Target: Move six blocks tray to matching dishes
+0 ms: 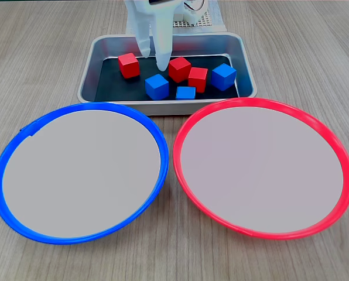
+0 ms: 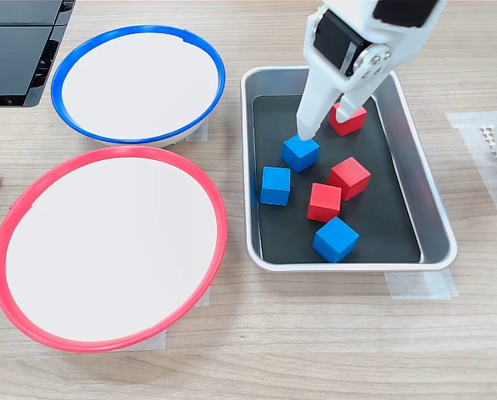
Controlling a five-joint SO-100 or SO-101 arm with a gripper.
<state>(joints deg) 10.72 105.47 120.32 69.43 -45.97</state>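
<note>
Over the tray point(image 2: 432, 218), fingers point(image 2: 304, 127) spread, tips down at a blue block point(image 2: 301, 153); red block point(image 2: 348, 118) at its 2 o'clock. Both dishes hold nothing.

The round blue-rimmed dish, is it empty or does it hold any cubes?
Empty. The blue-rimmed dish shows a bare pale inside in both fixed views.

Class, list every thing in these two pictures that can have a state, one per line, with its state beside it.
Silver metal tray with black bottom: holds all six cubes.
Three red cubes: lying in the tray, none gripped.
Three blue cubes: lying in the tray, none gripped.
Round blue-rimmed dish: empty.
Round red-rimmed dish: empty.
White two-finger gripper: open, lowered into the tray over a blue cube.
</note>
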